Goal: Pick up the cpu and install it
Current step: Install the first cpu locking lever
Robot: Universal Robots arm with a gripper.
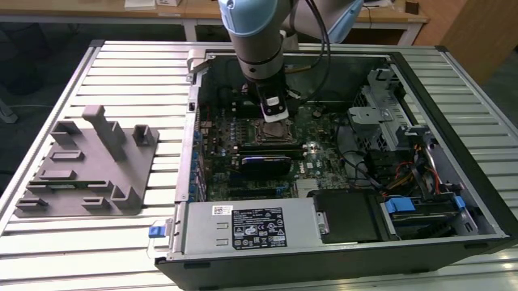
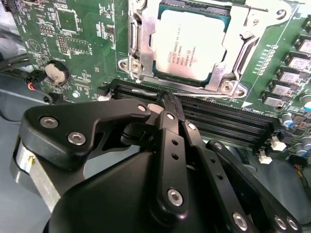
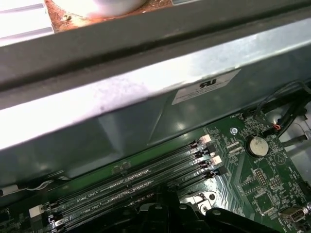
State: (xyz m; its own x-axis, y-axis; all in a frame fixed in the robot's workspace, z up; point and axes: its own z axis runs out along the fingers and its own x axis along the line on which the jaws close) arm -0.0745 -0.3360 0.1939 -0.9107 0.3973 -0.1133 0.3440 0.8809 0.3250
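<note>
Just beyond the claw (image 2: 167,99), whose fingers are sitting pressed together and empty, the cpu (image 2: 192,48) is lying in its socket (image 2: 141,58); light, thin, fragile, I'd grip its edges.

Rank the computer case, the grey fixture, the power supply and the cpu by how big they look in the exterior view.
1. computer case
2. grey fixture
3. power supply, though it sits nearer the camera than the fixture, so these two are unsure
4. cpu, by far the smallest, lying in the socket under the gripper

Grey fixture (image 1: 85,163) beside computer case (image 1: 340,242)
</note>
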